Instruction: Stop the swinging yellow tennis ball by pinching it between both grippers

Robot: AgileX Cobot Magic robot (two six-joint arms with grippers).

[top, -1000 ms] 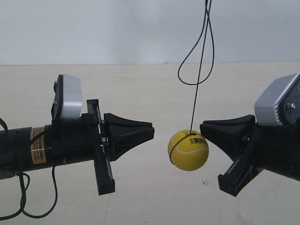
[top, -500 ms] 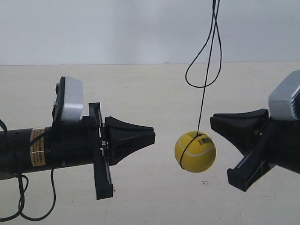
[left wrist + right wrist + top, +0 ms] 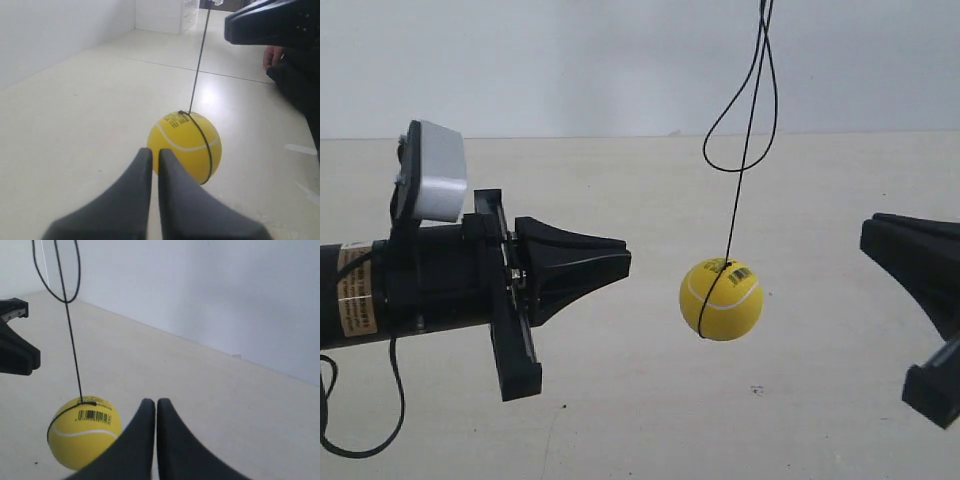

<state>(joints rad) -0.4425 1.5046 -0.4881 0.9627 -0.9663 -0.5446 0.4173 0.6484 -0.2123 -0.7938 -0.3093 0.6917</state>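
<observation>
While the yellow tennis ball (image 3: 721, 299) hangs on its thin black cord (image 3: 748, 120) above the pale surface (image 3: 640, 430), it floats in open air between the two arms and touches neither. The arm at the exterior view's left (image 3: 420, 290) points its black wedge tip at the ball from nearby. The arm at the exterior view's right (image 3: 920, 265) stands farther off, partly cut by the frame edge. The left gripper (image 3: 151, 152) has its fingers (image 3: 125, 200) pressed almost together, with only a thin slit between them, and is aimed at the ball. The right gripper (image 3: 152, 402) has its fingers (image 3: 180, 450) closed tight on nothing. In the right wrist view the ball shows its barcode sticker (image 3: 94, 415) and lies off the line of the fingertips.
</observation>
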